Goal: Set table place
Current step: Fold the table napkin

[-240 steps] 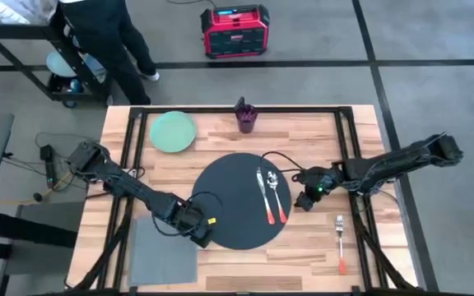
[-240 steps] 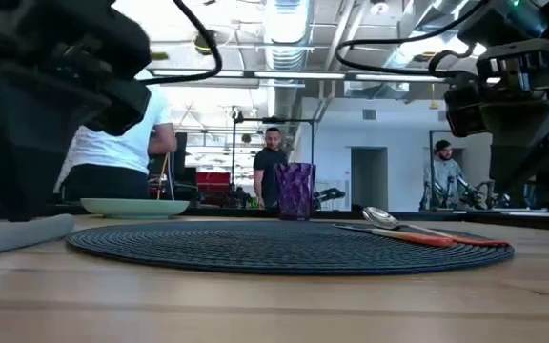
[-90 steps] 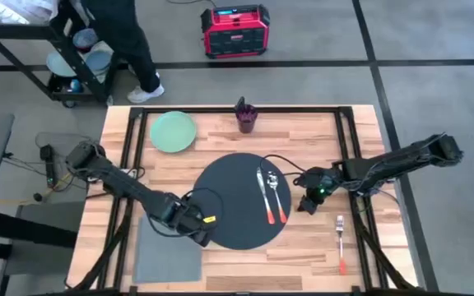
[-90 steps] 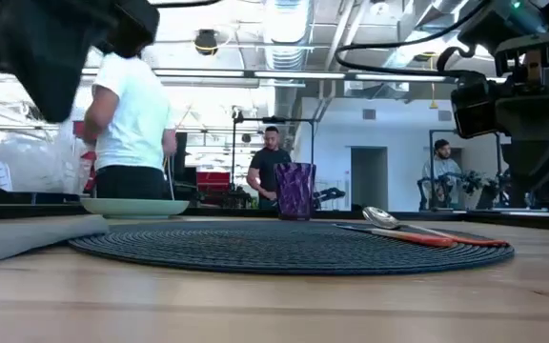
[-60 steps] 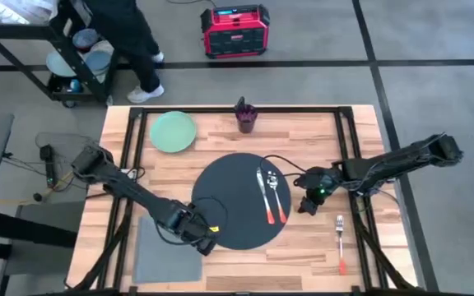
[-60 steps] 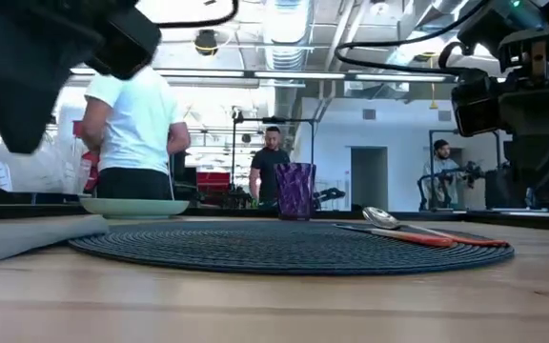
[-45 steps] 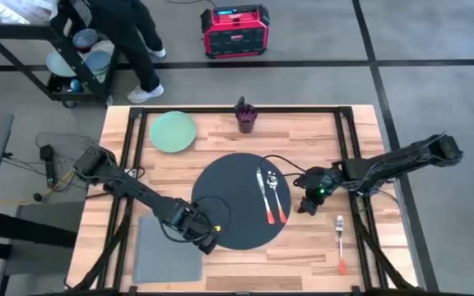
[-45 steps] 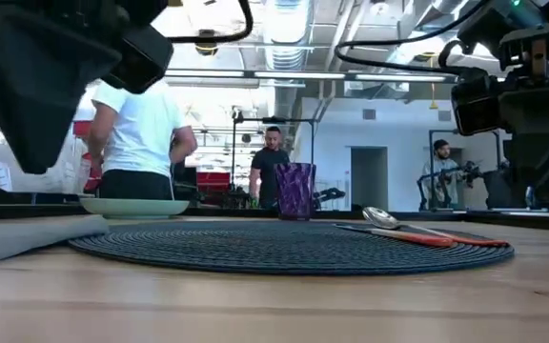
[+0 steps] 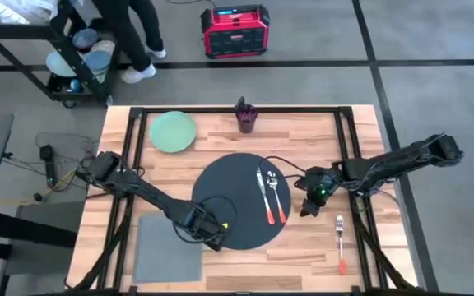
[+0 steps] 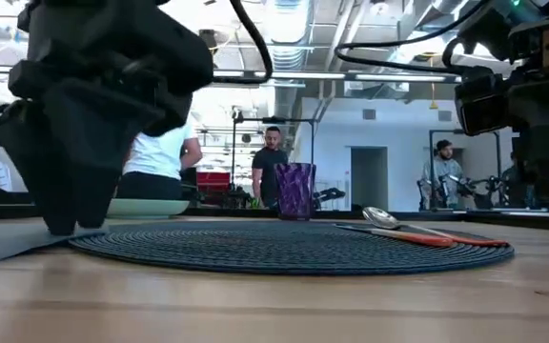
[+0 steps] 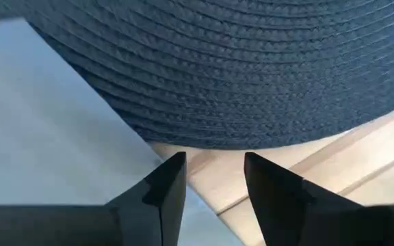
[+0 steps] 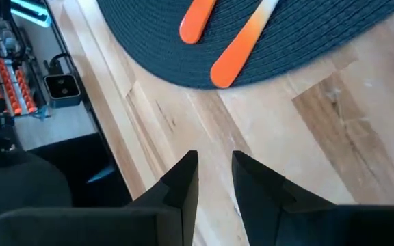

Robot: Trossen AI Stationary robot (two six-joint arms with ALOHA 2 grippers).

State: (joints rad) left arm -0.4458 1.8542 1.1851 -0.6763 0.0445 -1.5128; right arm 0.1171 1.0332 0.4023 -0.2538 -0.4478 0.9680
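At mat (image 9: pixel 239 201) edge, left end effector (image 9: pixel 212 238) narrowly open, empty; woven mat looks light, floppy; pinch rim.

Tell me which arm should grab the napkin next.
Left. The left gripper hangs open, low at the mat's near-left rim, right beside the grey napkin. The right gripper sits across the mat, by the fork.

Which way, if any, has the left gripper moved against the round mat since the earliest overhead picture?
Yes. The left gripper has moved toward the table's near edge and slightly rightward along the mat's rim, now low beside the grey napkin.
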